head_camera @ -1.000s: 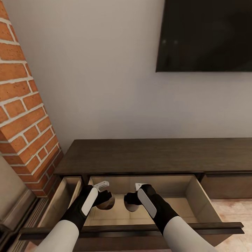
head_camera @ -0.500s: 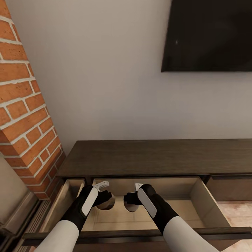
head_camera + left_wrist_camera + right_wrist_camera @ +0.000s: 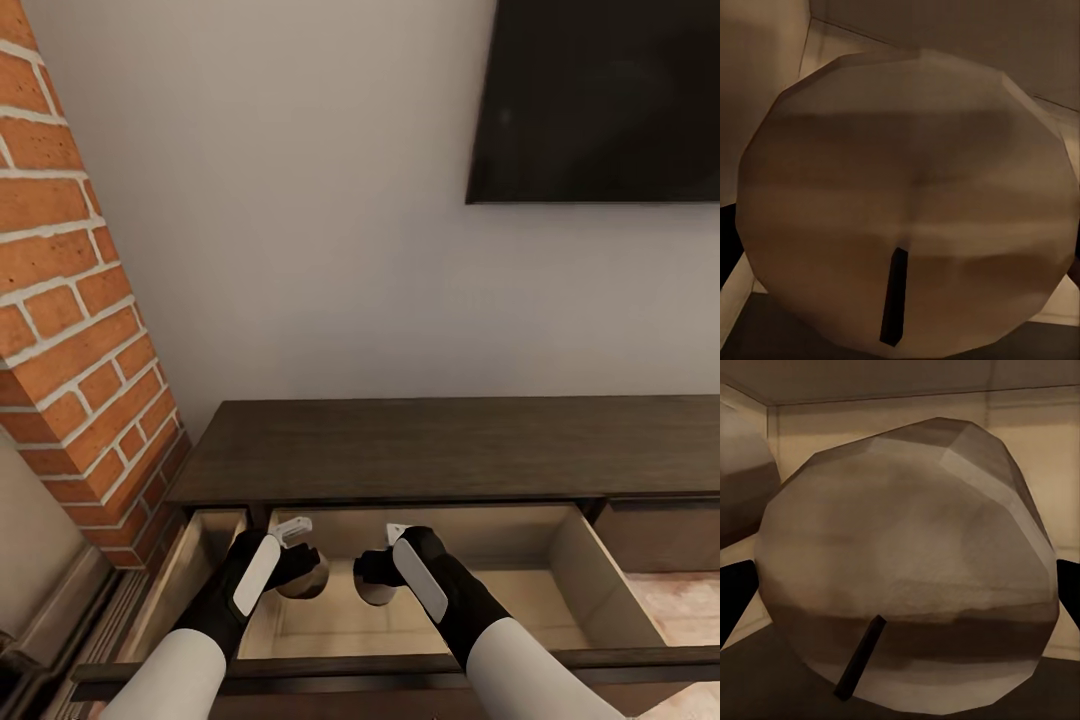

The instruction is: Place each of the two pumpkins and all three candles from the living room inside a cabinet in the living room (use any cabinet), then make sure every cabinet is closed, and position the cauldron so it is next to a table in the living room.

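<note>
Candles [image 3: 305, 578] [image 3: 372, 588] in both fingers, inside open cabinet [image 3: 420, 450] drawer.

— Any writing to read?
— None: no letters, labels, brands or numbers anywhere (checked the dark wall screen [image 3: 600, 100], the brick column [image 3: 70, 330] and the cabinet [image 3: 450, 450] top alike).
— Signs?
— None either.

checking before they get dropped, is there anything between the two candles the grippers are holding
No, in the head view the gap between the left candle and the right candle shows just the bare pale floor of the open drawer.
</note>
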{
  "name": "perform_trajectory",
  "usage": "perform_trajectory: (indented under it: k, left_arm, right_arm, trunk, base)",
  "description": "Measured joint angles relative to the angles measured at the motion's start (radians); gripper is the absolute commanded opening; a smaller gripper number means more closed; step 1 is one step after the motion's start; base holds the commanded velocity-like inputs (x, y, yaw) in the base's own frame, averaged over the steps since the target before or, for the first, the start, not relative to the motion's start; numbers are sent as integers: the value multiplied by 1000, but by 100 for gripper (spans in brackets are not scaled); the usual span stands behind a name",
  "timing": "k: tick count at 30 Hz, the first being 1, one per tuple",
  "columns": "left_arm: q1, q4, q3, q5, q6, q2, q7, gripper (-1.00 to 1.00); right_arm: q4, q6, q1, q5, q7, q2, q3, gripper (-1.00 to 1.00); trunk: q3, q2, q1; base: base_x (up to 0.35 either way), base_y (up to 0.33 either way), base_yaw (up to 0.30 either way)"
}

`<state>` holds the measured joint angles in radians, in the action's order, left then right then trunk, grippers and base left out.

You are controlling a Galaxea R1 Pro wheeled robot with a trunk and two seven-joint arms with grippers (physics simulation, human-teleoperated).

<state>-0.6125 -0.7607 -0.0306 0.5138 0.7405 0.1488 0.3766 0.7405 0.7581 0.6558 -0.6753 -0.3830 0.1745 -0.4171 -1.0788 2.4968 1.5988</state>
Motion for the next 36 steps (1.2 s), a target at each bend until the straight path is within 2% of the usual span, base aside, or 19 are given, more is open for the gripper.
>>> perform_trajectory:
  k: [20, 27, 36]
  left_arm:
    - [1, -6, 0, -2, 0, 0, 0, -100]
    - [0, -8, 0, 19, -5, 1, -4, -100]
    - [1, -8, 0, 25, -7, 0, -5, -100]
  right_arm:
    - [5, 3, 0, -4, 3, 0, 0, -100]
    - [5, 2, 0, -4, 5, 0, 1, -100]
    - [5, 2, 0, -4, 6, 0, 2, -100]
  trunk:
    - [-77, 7, 10]
    - [-104, 9, 13]
    - [-139, 11, 17]
  base:
    - [0, 0, 0]
    - [0, 0, 0]
    - [0, 0, 0]
